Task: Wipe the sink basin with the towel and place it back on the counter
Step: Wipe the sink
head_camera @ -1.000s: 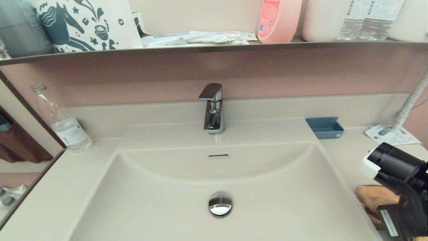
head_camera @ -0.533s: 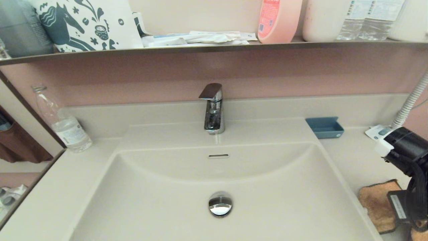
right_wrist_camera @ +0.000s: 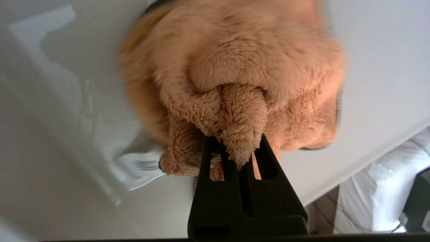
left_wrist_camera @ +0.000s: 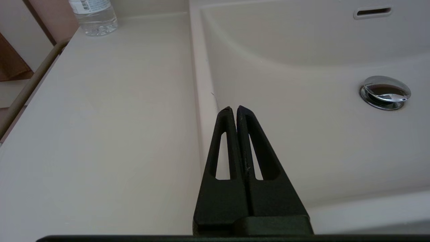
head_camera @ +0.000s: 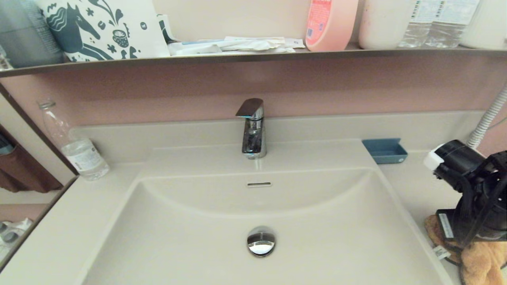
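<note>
The fluffy orange towel (head_camera: 481,261) (right_wrist_camera: 242,67) lies bunched on the counter (head_camera: 412,186) to the right of the sink basin (head_camera: 198,237). My right gripper (right_wrist_camera: 235,143) is shut on a fold of it, and a white tag (head_camera: 440,252) sticks out from the towel's edge. The right wrist (head_camera: 467,190) hides the grip in the head view. My left gripper (left_wrist_camera: 234,109) is shut on nothing and hovers over the basin's left rim (left_wrist_camera: 201,84); it is outside the head view. The chrome drain plug (head_camera: 261,241) sits in the bare basin.
A chrome faucet (head_camera: 252,128) stands behind the basin. A blue soap dish (head_camera: 385,151) sits at the back right, with a ribbed white hose (head_camera: 487,118) beyond it. A water bottle (head_camera: 75,146) stands at the back left. A dark shelf (head_camera: 253,57) overhangs the wall.
Half a second ago the towel lay flat on the counter under my right gripper. Now it is bunched in that gripper, and the wrist has shifted left. The left arm has not moved.
</note>
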